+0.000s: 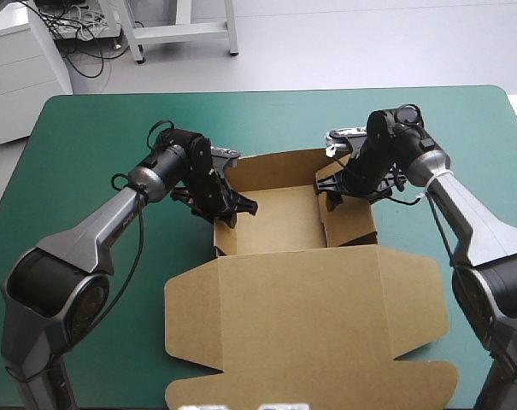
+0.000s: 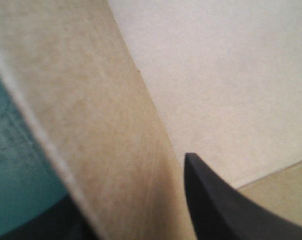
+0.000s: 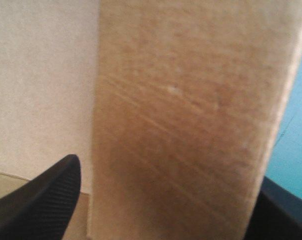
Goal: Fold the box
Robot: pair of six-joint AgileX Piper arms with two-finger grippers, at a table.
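Risk, left grip: the left tool is open around the upper part of a thin wall. By the look of it, a sideways pull or an uneven squeeze could crease the board, or let it slip free and spring outward.
Risk, right grip: the right tool is wide open too and holds nothing. Should one arm move ahead of the other, the tray could twist or skid across the cover, as nothing appears to pin it.
Risk, squareness: in the high view the right side looks less square than the left. Pressed off line, it may buckle rather than seat.
Left tool: open around the left wall, with one black finger on the inner side and the other on the outer side, over the teal-green cover. The gap between them is wider than the board.
Right tool: wide open around the right wall, with one black finger on the inner side and the other on the outer side, toward the cover.
Box: a brown open tray at the centre of the high frame. Its far wall is raised and its floor is bare.
Lid: lying flat in the lower centre of the frame, joined to the tray's near edge, with its flaps spread toward the bottom edge.
Surface: teal-green and visible on every side of the board, with the arms entering from the lower left and lower right of the frame.
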